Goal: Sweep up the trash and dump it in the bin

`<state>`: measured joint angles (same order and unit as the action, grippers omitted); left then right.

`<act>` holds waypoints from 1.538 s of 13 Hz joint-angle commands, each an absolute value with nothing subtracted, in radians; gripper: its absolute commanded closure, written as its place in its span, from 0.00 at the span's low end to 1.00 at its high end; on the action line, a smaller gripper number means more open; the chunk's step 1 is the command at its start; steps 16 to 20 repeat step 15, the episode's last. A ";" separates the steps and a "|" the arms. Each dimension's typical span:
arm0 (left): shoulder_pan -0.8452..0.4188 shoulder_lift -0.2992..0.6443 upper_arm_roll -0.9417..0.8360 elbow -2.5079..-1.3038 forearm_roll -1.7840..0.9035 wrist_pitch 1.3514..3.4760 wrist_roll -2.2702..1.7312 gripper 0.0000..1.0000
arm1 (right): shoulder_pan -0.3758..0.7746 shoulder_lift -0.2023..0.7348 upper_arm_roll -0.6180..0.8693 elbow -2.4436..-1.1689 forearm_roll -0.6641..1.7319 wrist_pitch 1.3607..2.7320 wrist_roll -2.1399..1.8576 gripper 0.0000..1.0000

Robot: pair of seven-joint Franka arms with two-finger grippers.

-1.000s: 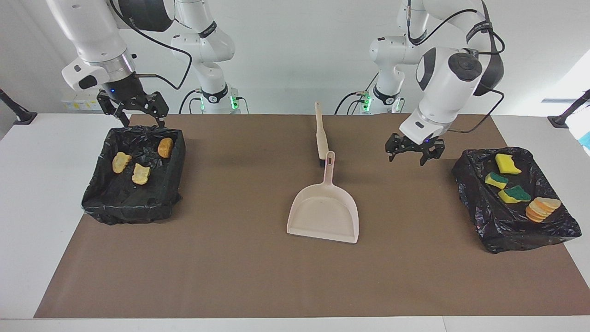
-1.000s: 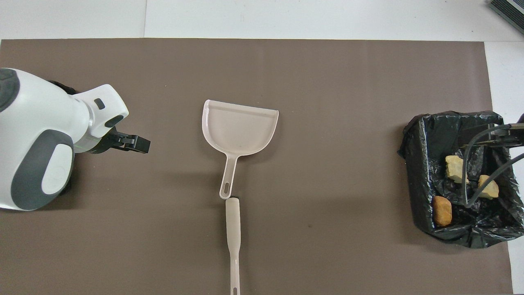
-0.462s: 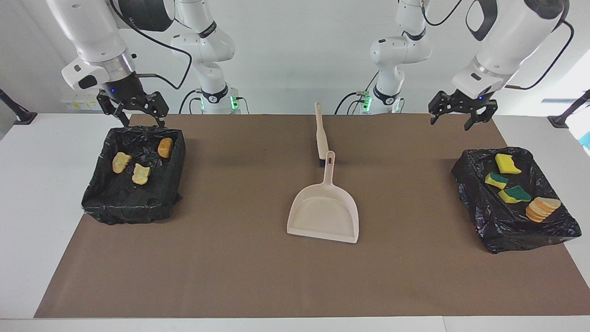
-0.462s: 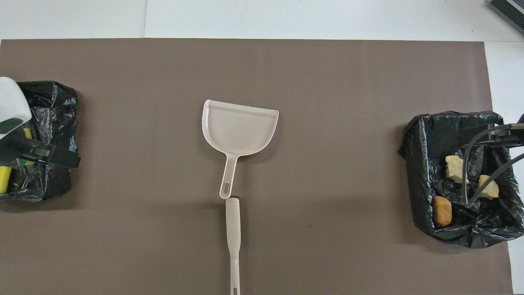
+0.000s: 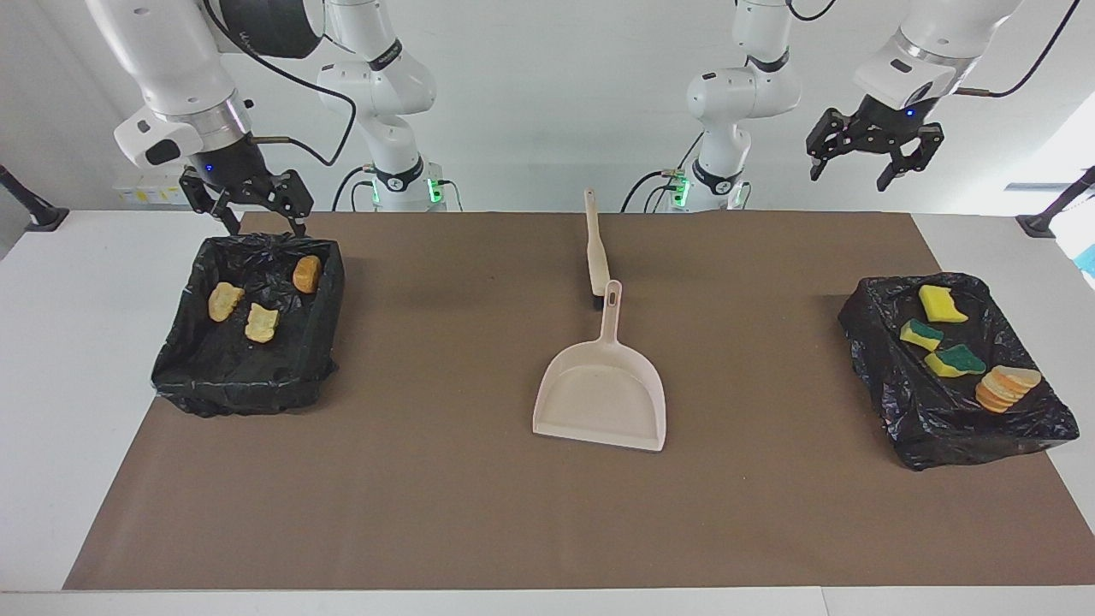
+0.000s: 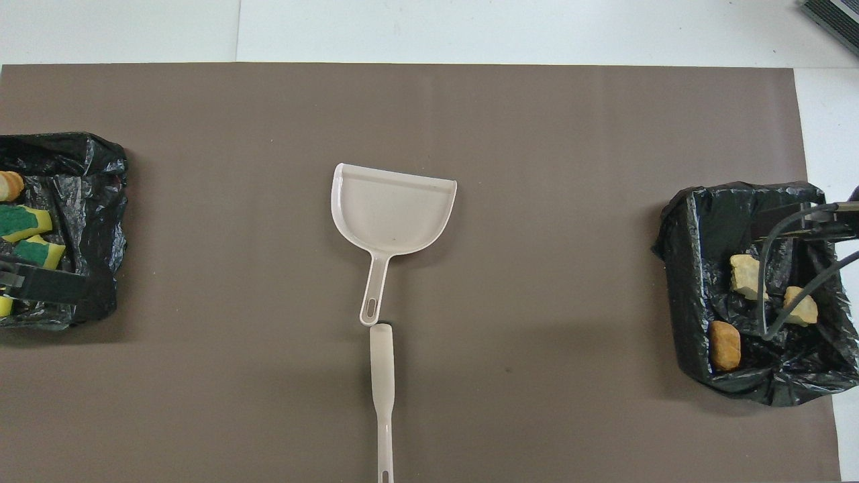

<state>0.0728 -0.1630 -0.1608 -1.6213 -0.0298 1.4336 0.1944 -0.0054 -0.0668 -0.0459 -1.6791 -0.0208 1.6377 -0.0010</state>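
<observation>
All seven trash scraps (image 5: 941, 342) sit in the two black-lined bins (image 5: 864, 329), spongy yellow-green pieces toward my left arm's end, crumbly tan lumps (image 5: 248, 312) at the other, so having lifted my left gripper (image 5: 874, 156) high, open and empty, right gripper (image 5: 248, 205) open, empty over its bin, beige plastic dustpan (image 5: 603, 398) and brush (image 5: 594, 248) idle mid-table, job looks done.

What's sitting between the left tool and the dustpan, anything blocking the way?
Nothing visible blocks it. The left tool hangs open, high near the sponge bin at the left arm's end, and only bare brown mat lies between it and the dustpan. The bin with sponge scraps sits off that line. The right tool waits over the other bin.
</observation>
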 commanded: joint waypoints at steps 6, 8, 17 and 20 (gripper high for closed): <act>0.086 -0.170 -0.163 -1.649 -0.066 1.512 0.204 0.00 | -0.009 -0.075 -0.043 -1.684 -0.017 1.644 0.017 0.00; 0.084 -0.170 -0.161 -1.660 -0.066 1.522 0.204 0.00 | -0.008 -0.078 -0.043 -1.684 -0.017 1.620 0.015 0.00; 0.086 -0.173 -0.160 -1.663 -0.066 1.519 0.201 0.00 | -0.008 -0.080 -0.043 -1.686 -0.017 1.614 0.011 0.00; 0.086 -0.173 -0.160 -1.663 -0.066 1.519 0.201 0.00 | -0.008 -0.080 -0.043 -1.686 -0.017 1.614 0.011 0.00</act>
